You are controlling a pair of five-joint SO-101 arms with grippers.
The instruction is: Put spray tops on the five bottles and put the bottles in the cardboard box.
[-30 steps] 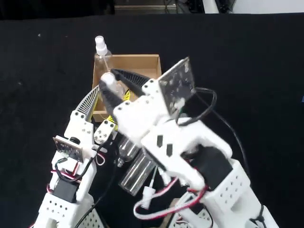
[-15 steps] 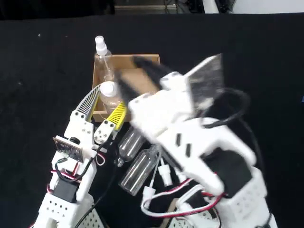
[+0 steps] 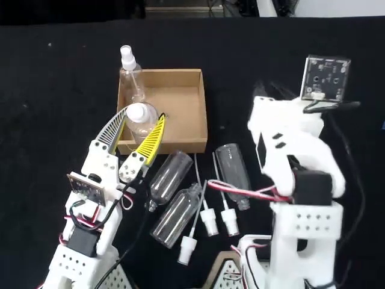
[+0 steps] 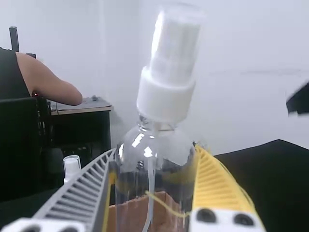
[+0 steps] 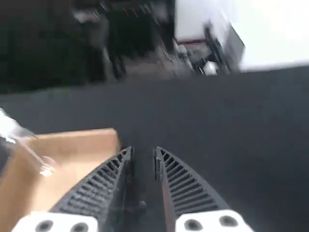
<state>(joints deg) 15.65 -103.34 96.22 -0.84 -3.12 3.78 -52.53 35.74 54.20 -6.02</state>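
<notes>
Black desk [image 3: 313, 42], left pincer [image 3: 142, 115] pinches capped bottle [image 4: 154, 164] upright over box [image 3: 202, 114] edge, likely to drop in; right pincer [image 5: 142, 151] slightly spread, empty, held clear.

Box [image 3: 180, 111] floor free beside upright bottle [image 3: 130, 75]

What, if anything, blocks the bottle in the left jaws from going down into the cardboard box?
Nothing visible does. The left gripper holds the capped bottle upright at the near-left side of the cardboard box. The other capped bottle stands apart at the far-left corner.
</notes>
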